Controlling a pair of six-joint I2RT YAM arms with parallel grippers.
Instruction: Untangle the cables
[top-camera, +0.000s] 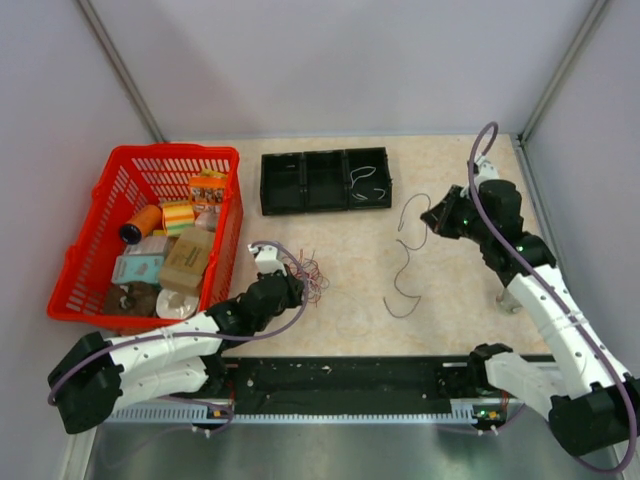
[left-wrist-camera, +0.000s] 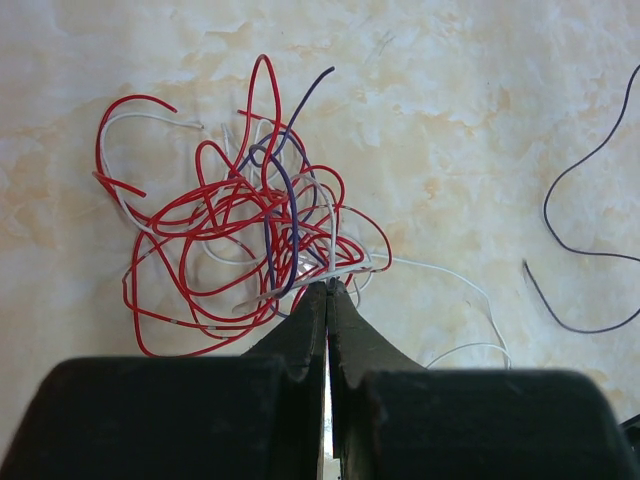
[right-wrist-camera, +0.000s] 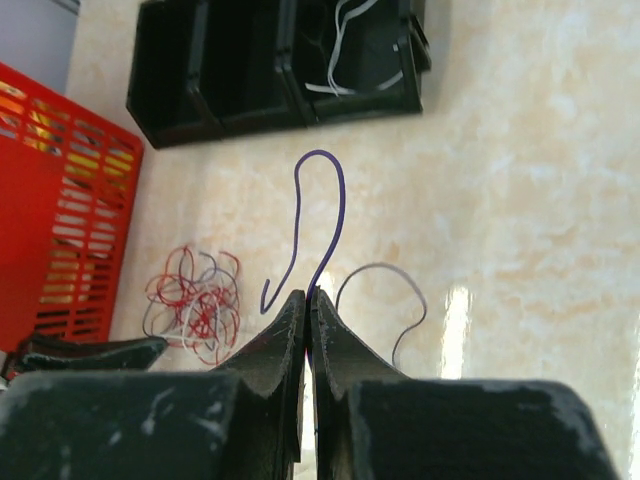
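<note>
The cables form a tangle (top-camera: 311, 272) of red, white and dark purple strands (left-wrist-camera: 240, 225) on the table, left of centre. My left gripper (left-wrist-camera: 328, 287) is shut at the tangle's near edge, and a white strand (left-wrist-camera: 300, 283) is pinched at its tips. My right gripper (top-camera: 437, 217) is raised at the right and shut on a single purple cable (right-wrist-camera: 335, 200), which curls up from the tips (right-wrist-camera: 309, 295). One more loose dark cable lies on the table between the arms. The tangle (right-wrist-camera: 193, 305) also shows small in the right wrist view.
A black tray with three compartments (top-camera: 300, 205) sits at the back, with white cables (top-camera: 368, 185) in its right compartment. A red basket (top-camera: 90, 250) full of packets and cans stands at the left. A loose dark cable lies right of the tangle.
</note>
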